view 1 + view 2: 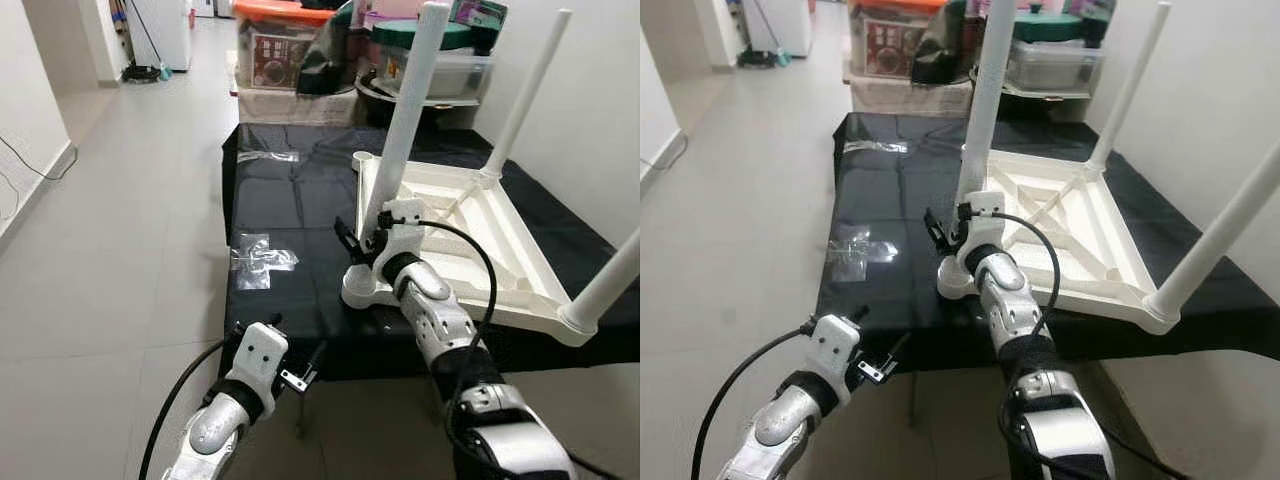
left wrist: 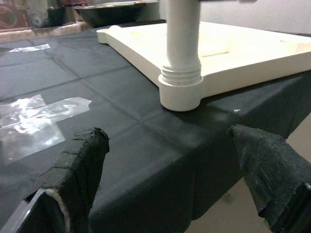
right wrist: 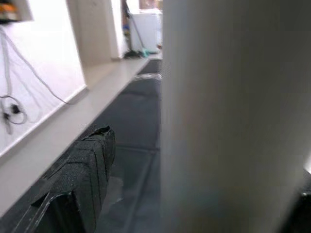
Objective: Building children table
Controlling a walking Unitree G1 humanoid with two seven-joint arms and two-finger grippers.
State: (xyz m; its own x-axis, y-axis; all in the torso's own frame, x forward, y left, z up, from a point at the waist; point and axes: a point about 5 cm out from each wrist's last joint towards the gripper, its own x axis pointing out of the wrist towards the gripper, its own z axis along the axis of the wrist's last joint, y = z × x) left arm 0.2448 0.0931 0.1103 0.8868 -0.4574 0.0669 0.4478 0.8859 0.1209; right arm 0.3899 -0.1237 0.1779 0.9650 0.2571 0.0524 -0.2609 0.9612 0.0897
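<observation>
A white children's table [image 1: 480,240] lies upside down on a black-covered surface [image 1: 270,200]. Three white legs point up: the near left leg [image 1: 405,120], a far right one [image 1: 525,95] and a near right one [image 1: 610,280]. My right gripper [image 1: 362,240] is open, its fingers on either side of the near left leg low on the shaft, with a gap showing beside one finger [image 3: 87,174]. My left gripper [image 1: 298,348] hangs open above the front edge of the cloth, holding nothing. In the left wrist view the leg's threaded base [image 2: 181,77] sits in the corner socket.
Strips of clear tape are stuck on the cloth at left, another [image 1: 268,156] farther back. Storage boxes [image 1: 285,40] and a bowl are stacked behind. A white wall runs close on the right. Tiled floor [image 1: 120,200] opens to the left.
</observation>
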